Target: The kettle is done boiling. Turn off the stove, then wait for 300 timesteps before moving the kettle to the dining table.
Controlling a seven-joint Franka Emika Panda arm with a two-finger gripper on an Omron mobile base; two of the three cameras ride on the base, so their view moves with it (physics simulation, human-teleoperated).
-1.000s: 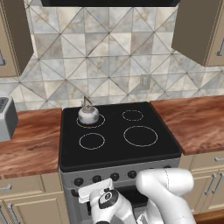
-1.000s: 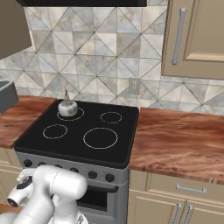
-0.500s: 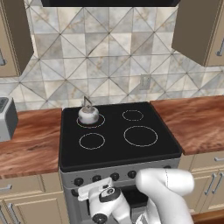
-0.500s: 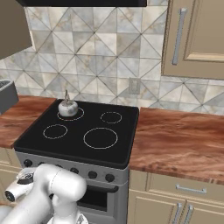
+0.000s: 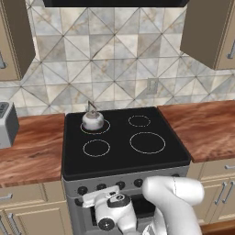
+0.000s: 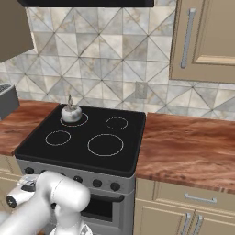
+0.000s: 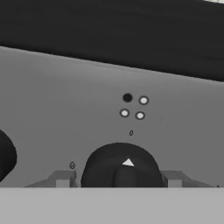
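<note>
Up close, stove knob (image 7: 124, 168) between gripper (image 7: 118, 180)

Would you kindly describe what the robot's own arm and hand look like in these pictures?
The arm is glossy white with thick, rounded links. The hand is white too, with a dark round joint face and a small black disc on its side. No cables show.

Kettle (image 5: 93, 120) on stove (image 5: 156, 158) (back-left burner); gripper (image 7: 118, 181) seemingly at knob (image 7: 121, 168).
</note>
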